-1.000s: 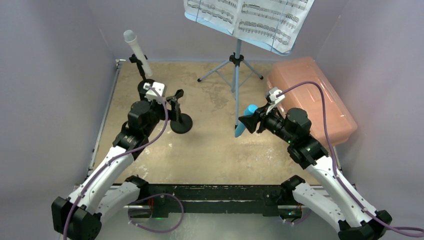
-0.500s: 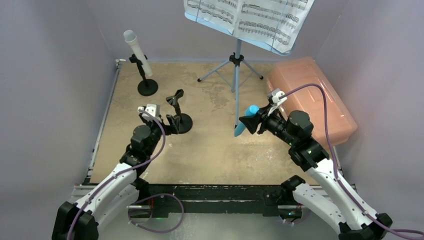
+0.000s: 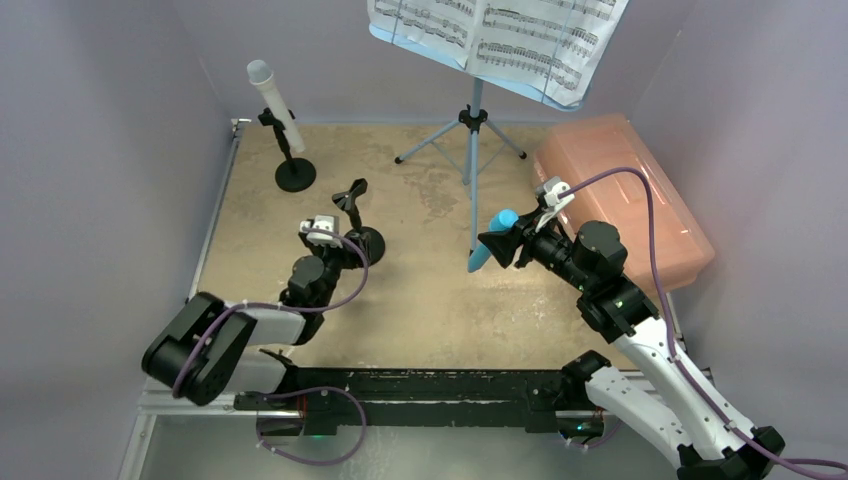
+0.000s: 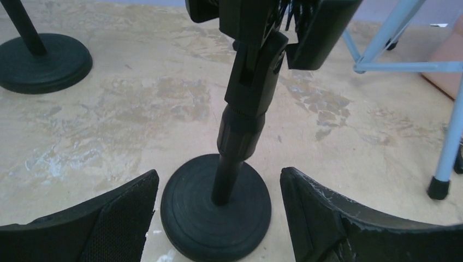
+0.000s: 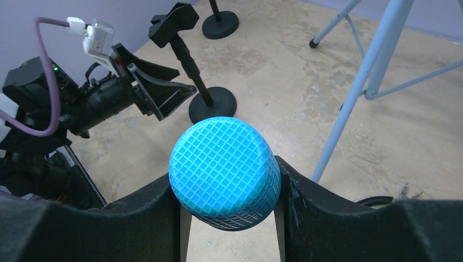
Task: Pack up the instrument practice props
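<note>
Left fingers (image 4: 120,218) are up off the bench (image 3: 430,290) at stem height, spread wide, one either side of the empty holder (image 4: 215,210). Its round base shows below, between the tips, and neither finger touches it as far as the wrist view shows. So the step in hand looks like picking up this holder. Next call, I'd say: nudge forward a touch and close on the stem, squarely, since that top clip makes it top-heavy and it could tip.

Over on the other side, the right fingers (image 5: 136,218) are clamped on the blue mic (image 5: 224,164), held up off the bench near the rack (image 3: 475,150), its mesh head pointing into the wrist camera. That mic wants a home, likely the pink box (image 3: 625,195) just beside the arm, whose lid appears shut.

Plenty left: the white mic (image 3: 275,105) stands in the far holder (image 3: 295,175) at the back left, and the sheets (image 3: 500,30) sit up on the rack.
</note>
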Robot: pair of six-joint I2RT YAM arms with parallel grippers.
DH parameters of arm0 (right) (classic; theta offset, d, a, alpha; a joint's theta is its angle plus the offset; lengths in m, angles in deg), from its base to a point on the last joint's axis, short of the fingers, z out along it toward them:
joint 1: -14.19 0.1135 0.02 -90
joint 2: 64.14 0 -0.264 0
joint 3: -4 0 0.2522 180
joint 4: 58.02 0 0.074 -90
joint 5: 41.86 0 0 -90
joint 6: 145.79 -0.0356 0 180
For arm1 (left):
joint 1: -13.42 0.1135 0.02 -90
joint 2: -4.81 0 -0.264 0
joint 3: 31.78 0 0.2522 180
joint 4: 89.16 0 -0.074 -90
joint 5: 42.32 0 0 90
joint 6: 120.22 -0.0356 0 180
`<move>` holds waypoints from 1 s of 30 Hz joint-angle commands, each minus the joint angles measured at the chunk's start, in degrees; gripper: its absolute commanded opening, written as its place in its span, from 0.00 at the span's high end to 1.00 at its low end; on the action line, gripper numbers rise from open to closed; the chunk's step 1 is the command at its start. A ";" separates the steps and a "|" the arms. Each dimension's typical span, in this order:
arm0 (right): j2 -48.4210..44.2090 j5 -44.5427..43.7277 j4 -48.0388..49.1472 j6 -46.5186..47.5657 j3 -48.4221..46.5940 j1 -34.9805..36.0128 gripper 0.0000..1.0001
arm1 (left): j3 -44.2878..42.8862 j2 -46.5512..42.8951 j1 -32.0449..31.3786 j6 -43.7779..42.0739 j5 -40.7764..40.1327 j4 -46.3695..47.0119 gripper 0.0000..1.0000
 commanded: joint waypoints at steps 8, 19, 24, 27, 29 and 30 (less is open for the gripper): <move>-0.89 1.54 2.47 -0.26 -0.26 0.03 0.77 | -7.68 17.48 -0.40 -5.97 -2.25 23.13 0.43; -0.43 2.29 2.82 -0.29 0.00 -0.01 0.77 | -11.08 21.21 1.62 -11.25 -5.23 26.04 1.00; -0.03 2.70 3.20 -0.30 0.07 -0.01 0.77 | -16.10 22.26 3.52 -13.39 -2.43 21.66 1.00; 0.18 2.63 3.11 -0.20 -0.03 0.04 0.77 | -21.87 25.67 4.18 -13.41 -0.04 20.22 1.00; 0.27 2.16 2.82 -0.09 -0.12 -0.01 0.77 | -26.27 28.54 4.82 -13.14 1.27 19.31 1.00; 0.34 1.87 2.69 -0.15 -0.09 0.03 0.77 | -28.44 30.08 5.03 -12.92 1.90 18.70 1.00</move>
